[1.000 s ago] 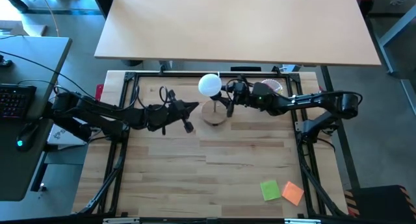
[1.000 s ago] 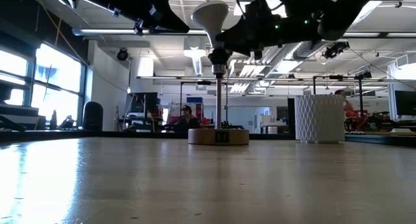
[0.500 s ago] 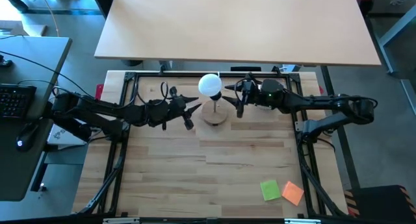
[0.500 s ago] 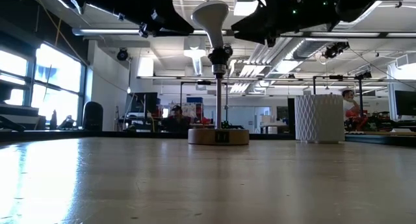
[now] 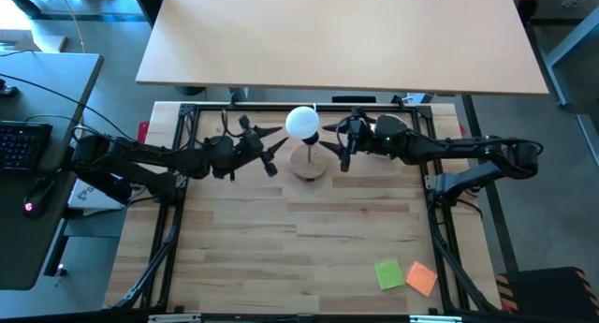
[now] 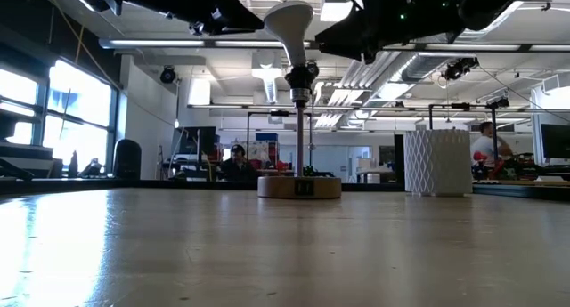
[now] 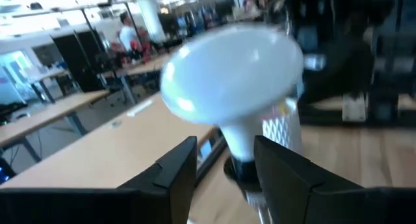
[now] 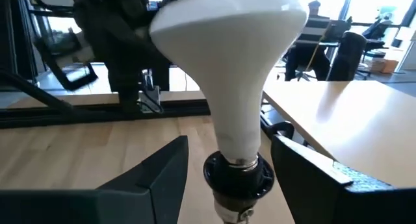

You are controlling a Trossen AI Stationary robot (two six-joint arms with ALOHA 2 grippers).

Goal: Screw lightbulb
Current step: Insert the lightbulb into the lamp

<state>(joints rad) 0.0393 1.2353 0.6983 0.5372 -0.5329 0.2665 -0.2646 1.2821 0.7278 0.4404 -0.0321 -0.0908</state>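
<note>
Both grippers off lightbulb (image 5: 301, 123), seated upright in black socket (image 6: 300, 76) atop lamp base (image 5: 309, 163); left gripper (image 5: 275, 152) released, fingers spread beside neck; right gripper (image 5: 334, 145) likewise agape, close by. Looks mid-screwing, btwn turns; next: re-grip neck w/ right, twist again w/o tilting bulb.

Through the right wrist camera I see the lightbulb (image 8: 229, 68) filling the centre of the frame, globe head up and narrow end seated in a black socket (image 8: 238, 173) at bottom centre. My right tool (image 8: 227, 178) has its two dark fingers (image 8: 148, 178) spread either side of the socket, not touching the bulb. The other arm (image 8: 110, 36) shows dark at upper left, above the wooden bench (image 8: 78, 146).
</note>
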